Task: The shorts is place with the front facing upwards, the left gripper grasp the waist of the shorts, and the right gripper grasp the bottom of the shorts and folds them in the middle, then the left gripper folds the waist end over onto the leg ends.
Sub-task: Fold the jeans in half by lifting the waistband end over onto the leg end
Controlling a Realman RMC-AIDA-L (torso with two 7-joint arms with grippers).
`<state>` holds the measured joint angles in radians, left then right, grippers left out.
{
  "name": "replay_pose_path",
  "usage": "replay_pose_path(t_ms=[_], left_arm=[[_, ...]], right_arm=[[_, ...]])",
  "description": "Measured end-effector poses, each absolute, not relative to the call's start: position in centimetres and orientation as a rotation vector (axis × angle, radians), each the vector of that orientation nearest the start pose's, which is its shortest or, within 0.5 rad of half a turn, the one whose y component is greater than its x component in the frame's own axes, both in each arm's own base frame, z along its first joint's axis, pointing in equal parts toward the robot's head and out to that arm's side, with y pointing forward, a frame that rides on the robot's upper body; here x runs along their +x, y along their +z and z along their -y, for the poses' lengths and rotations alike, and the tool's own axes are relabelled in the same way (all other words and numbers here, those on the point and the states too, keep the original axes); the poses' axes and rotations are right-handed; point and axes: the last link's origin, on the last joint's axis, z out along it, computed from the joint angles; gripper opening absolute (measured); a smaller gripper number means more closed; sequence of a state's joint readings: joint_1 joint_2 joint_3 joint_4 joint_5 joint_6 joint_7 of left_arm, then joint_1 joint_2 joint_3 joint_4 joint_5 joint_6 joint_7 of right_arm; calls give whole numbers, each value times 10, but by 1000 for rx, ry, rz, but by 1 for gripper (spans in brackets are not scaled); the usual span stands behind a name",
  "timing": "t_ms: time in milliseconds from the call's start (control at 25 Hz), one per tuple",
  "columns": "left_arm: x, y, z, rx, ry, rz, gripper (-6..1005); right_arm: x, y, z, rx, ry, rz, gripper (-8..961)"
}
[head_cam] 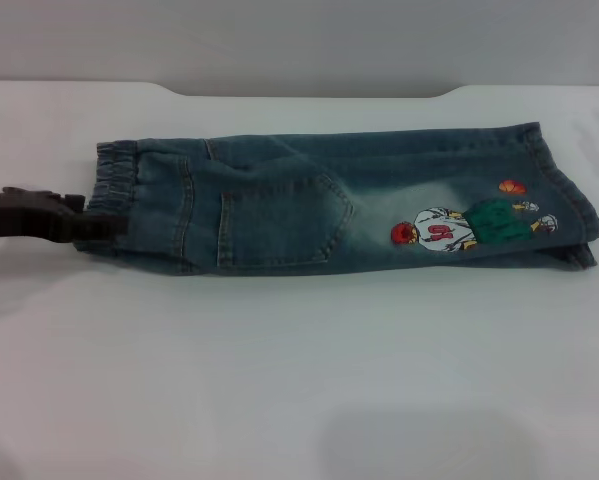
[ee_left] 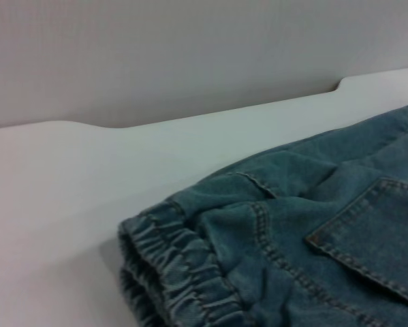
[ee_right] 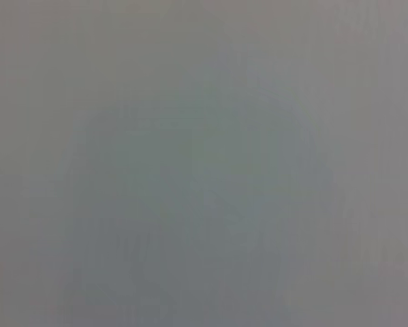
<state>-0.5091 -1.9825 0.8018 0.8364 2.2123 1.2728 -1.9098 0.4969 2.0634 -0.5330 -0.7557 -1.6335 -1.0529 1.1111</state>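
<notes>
the shorts (head_cam: 339,205) lie folded lengthwise on the white table (head_cam: 279,370), back pocket and embroidery up. the left gripper (head_cam: 104,226) meets the waist of the shorts (head_cam: 114,180); whether its fingers are clenched cannot be told. next, seemingly: carry waist onto the leg ends (head_cam: 569,215).

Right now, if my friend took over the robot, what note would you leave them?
Left gripper: at the waist of the shorts; grip not clear from here.
Right gripper: not in view.
Shorts: on the white table, already folded lengthwise, back pocket and cartoon player facing up, leg ends on the robot's right.
Left to do: fold the waist over onto the leg ends.
</notes>
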Motion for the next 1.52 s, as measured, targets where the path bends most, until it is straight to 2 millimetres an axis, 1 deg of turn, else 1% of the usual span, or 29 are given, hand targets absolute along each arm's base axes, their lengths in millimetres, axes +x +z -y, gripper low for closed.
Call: replay_pose_path(t_ms=[200,320,360,720,1120,1520], left_arm=[[-306,75,-375,-2360,-183,1038,785],[-307,80,-376,-2353,-166,1037,785],[-309,80,-375,-2353,-137,1045,785],[-315,78,-370,-2356,-71,1079,784],[-314,67,-368,-2366,-72,1090,784],[-311,62,-368,-2372,-78,1091,783]], right_arm=[[303,104,-397,-1932,585,-441,336],[302,103,-397,-1937,587,-441,337],[302,102,-397,-1939,588,-442,337],[304,98,-396,-1943,592,-458,337],[303,98,-396,-1945,595,-457,337],[304,98,-395,-1944,596,-461,337]])
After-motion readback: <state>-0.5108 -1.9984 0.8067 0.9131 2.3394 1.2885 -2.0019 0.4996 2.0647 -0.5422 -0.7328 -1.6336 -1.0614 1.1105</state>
